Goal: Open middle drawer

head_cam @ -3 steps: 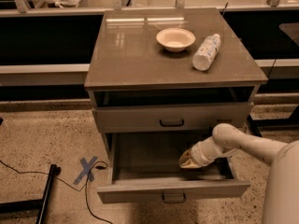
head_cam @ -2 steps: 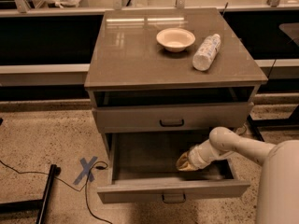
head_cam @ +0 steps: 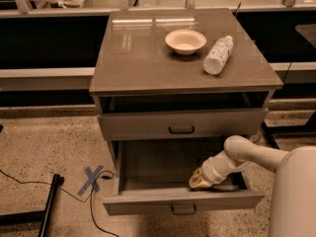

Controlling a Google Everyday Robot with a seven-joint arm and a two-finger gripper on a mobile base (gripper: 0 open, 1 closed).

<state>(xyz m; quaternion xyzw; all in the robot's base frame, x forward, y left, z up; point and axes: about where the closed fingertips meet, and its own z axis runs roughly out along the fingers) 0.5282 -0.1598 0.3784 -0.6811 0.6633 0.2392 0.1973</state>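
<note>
We see the middle drawer (head_cam: 143, 204) pulled out of the cabinet (head_cam: 138, 63), below the closed upper drawer (head_cam: 143, 125). The gripper (head_cam: 200, 180) is low inside its tray, near the right front corner; we cannot tell if it is apart or together. A bowl (head_cam: 185, 41) and a lying bottle (head_cam: 218, 55) are on top.

Dim warm light, overhead glare on tabletop (head_cam: 143, 58), gripper (head_cam: 199, 181) low in shadowed middle drawer (head_cam: 148, 203) (darkest at back)

Lab-like workspace: tape cross (head_cam: 92, 179) on speckled floor (head_cam: 44, 147) at 8 o'clock, loose cable (head_cam: 19, 180) beside it. Gripper (head_cam: 200, 180) at 5 o'clock, inside the middle drawer (head_cam: 148, 204).
</note>
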